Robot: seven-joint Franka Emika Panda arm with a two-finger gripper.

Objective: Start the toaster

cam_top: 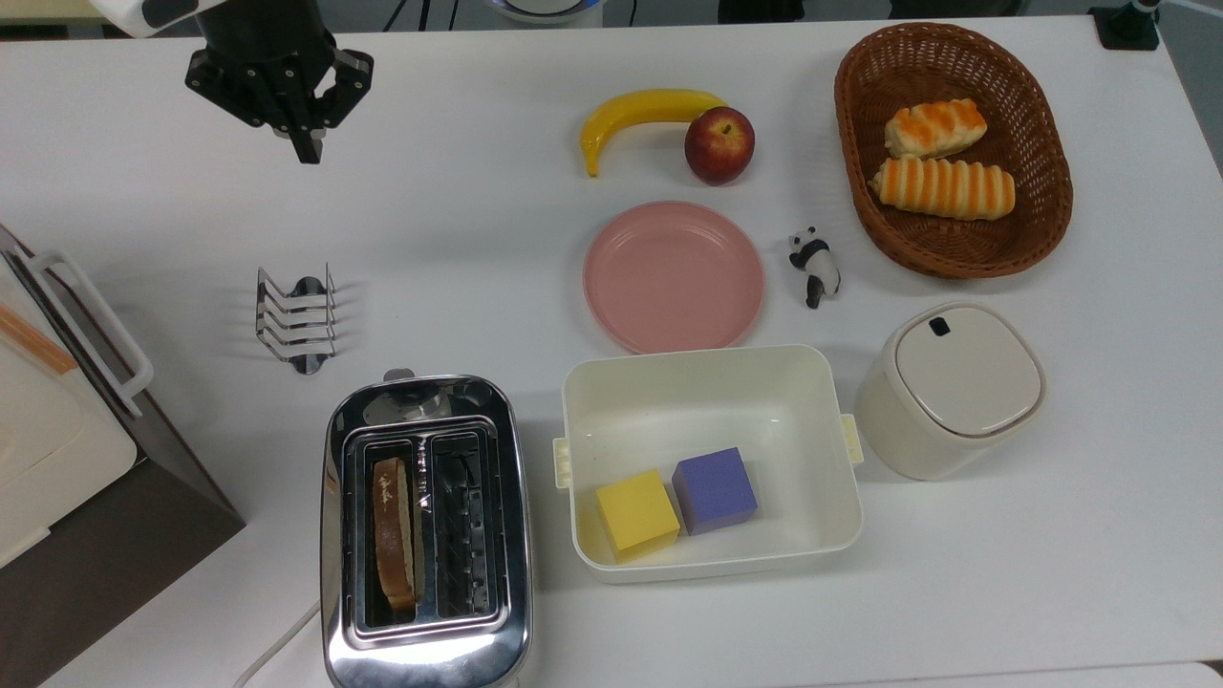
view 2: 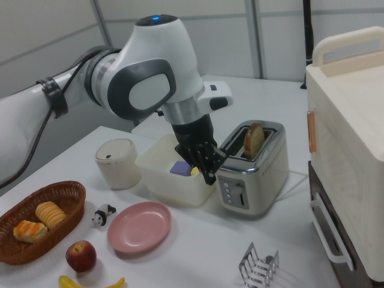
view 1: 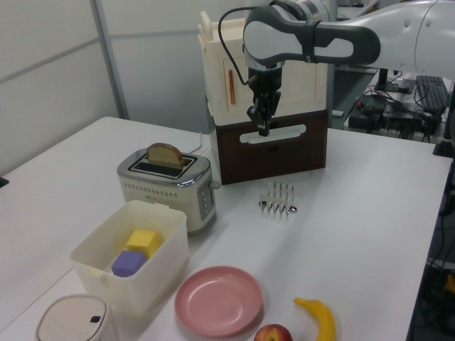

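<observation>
The toaster's (cam_top: pixel 426 531) near end is cut off by the bottom edge of the top view, and its cord (cam_top: pixel 277 648) runs out of frame there. The box appliance (cam_top: pixel 67 449) is cropped at the top view's left, and in the right view its right side is cut off. In the left view the lidded pot (view 1: pixel 75 321) and the apple (view 1: pixel 273 333) are clipped at the bottom edge. In the right view the gripper (view 2: pixel 208 177) overlaps the tub (view 2: pixel 171 174) and hides part of the blocks inside it.

The arm (view 1: pixel 341 39) reaches in from the left view's right, wrist bent down so the gripper (cam_top: pixel 308 153) points at the table (cam_top: pixel 459 248), hanging above it near the top view's upper left, well apart from the toaster. Its fingers are pressed together on nothing.

The toaster stands at the bottom of the top view, between the box appliance and the tub, with the toast rack (cam_top: pixel 296 318) just beyond its lever end (cam_top: pixel 399 376).

One slice of bread (cam_top: pixel 393 531) sits in one of the toaster's two slots. Two blocks lie in the tub, one yellow (cam_top: pixel 636 513) and one purple (cam_top: pixel 715 489). Two buns (cam_top: pixel 941 162) lie in the basket (cam_top: pixel 857 182). There is one banana (cam_top: pixel 642 113), one apple, one pink plate (cam_top: pixel 673 276) and one panda figure (cam_top: pixel 815 265).
</observation>
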